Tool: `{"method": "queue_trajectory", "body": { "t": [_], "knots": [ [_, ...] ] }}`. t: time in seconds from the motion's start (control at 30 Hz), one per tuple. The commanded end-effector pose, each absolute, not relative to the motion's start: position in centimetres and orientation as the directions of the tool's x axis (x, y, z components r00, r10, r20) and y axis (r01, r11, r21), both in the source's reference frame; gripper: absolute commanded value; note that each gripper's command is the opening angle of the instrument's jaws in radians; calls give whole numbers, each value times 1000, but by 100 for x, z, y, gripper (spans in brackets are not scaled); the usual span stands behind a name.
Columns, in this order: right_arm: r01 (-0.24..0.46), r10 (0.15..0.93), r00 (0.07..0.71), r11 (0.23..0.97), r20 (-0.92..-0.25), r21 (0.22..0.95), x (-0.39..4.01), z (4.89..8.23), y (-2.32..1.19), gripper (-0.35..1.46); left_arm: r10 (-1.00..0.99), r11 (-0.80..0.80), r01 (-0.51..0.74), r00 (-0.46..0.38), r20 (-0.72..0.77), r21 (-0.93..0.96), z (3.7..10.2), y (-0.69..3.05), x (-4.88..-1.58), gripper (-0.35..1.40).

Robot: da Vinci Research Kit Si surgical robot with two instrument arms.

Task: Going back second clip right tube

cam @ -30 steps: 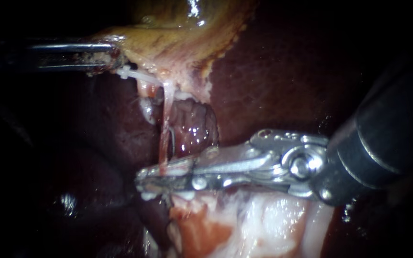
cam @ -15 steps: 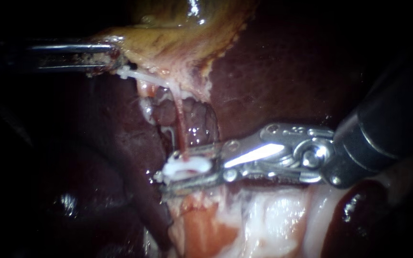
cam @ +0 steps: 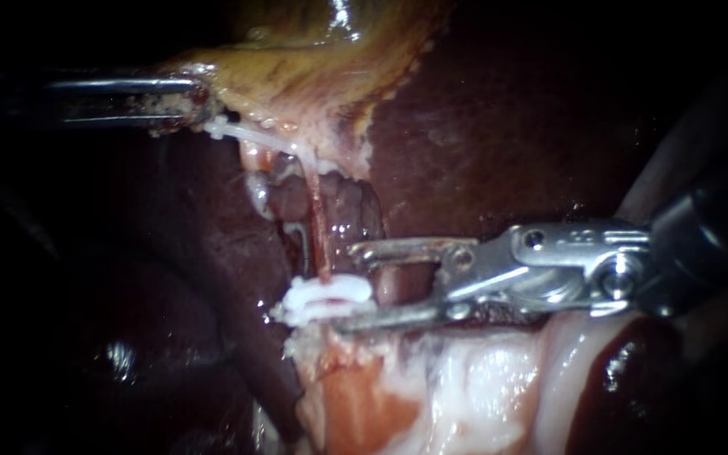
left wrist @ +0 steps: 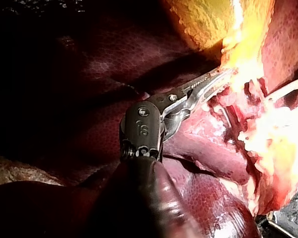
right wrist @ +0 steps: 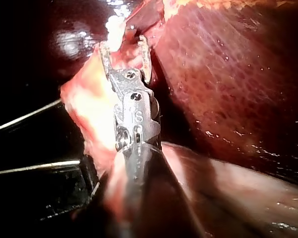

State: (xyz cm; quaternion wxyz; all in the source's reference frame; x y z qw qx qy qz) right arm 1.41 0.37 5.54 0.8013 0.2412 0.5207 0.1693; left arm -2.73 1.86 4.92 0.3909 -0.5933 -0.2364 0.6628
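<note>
A white clip [cam: 326,297] sits closed across a thin pink tube [cam: 322,240] that runs down from the gallbladder [cam: 297,76]. My right instrument [cam: 349,285] comes in from the right with its jaws open; the clip's right end still lies between the jaw tips and neither jaw grips it. The right wrist view shows the same open jaws [right wrist: 125,45] against pale tissue. From the left, my left instrument [cam: 183,99] is shut on the gallbladder's yellow edge and holds it up to the left. The left wrist view shows that grip [left wrist: 216,82].
Dark red liver [cam: 499,135] surrounds the site. Pale white and orange tissue [cam: 457,388] lies below the right instrument. A thin dark loop [cam: 303,244] sits beside the tube, just left of it. White strands [cam: 250,135] stretch from the left jaws towards the tube.
The right instrument's jaws have opened and slid back to the right, and the white clip stays on the tube. The left instrument has held still.
</note>
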Motion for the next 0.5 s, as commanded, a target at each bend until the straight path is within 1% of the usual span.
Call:
{"method": "queue_trajectory", "body": {
  "t": [0.03,0.13,0.27,0.5],
  "knots": [
    [-17,519,400,829,-756,559,135,551,38,50,799,-583,-237,10,-602,-777,492,186,-273,-35],
    [0,486,399,848,-778,530,112,545,42,50,799,-583,-237,10,-602,-777,492,186,-274,-35],
    [-6,462,397,866,-793,501,86,537,47,50,799,-583,-237,10,-602,-777,492,186,-274,-35],
    [-19,443,396,880,-804,475,66,528,56,50,798,-584,-237,10,-603,-776,495,185,-279,-35]
  ]
}}
